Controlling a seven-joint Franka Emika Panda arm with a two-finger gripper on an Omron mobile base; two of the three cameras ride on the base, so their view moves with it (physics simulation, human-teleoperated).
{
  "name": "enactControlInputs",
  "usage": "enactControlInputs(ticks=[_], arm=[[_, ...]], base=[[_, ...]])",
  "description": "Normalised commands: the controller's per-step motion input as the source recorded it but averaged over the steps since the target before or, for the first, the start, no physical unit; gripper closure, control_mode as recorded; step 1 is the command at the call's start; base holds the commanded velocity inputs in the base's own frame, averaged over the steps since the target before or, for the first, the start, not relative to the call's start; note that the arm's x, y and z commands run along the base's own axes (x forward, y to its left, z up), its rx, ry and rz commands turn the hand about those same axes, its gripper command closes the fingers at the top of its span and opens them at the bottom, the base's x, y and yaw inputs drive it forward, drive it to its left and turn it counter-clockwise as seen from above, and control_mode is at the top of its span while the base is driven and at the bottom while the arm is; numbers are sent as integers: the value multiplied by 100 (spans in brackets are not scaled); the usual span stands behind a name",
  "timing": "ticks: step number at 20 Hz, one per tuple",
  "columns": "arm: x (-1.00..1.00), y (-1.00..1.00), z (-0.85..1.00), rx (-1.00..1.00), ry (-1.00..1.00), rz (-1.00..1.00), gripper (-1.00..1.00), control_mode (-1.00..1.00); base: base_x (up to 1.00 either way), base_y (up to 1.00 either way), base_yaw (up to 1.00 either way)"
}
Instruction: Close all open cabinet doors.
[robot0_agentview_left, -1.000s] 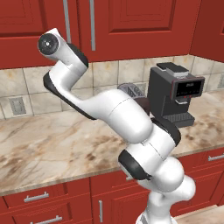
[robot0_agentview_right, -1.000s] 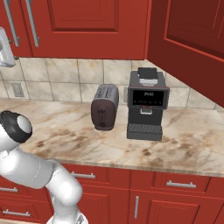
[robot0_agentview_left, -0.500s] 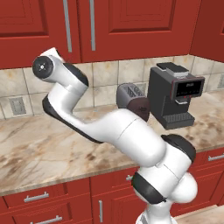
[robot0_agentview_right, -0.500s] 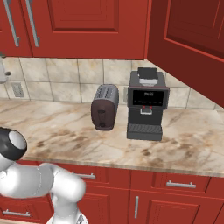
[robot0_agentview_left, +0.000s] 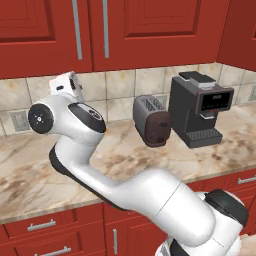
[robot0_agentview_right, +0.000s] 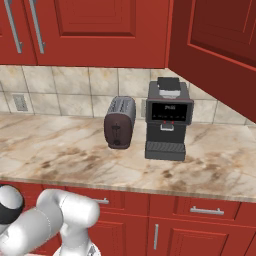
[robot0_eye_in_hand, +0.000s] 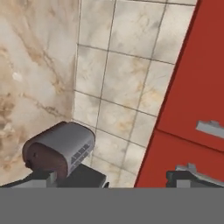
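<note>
Gleaming red panelled cabinet doors (robot0_agentview_right: 95, 30), seemingly ajar

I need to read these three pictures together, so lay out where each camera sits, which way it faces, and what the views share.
Left base view: behind the arm, on its left, facing the counter; the white arm crosses it.
Right base view: behind, on the right, facing the coffee machine and an open cabinet door; arm at lower left.
Hand view: rolled, facing tiles; open gripper.
Shared: the toaster.
</note>
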Motion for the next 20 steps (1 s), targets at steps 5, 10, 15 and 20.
enactControlInputs(ticks=[5,10,15,20], arm=[[-100,-7,0,17,-19,-28,-100,-100],[-100,-31,0,21,-17,-24,-100,-100],[-100,-71,0,25,-18,-11,-100,-100],[-100,-97,-14,28,-26,2,-100,-100]], base=[[0,0,0],[0,0,0],[0,0,0],[0,0,0]])
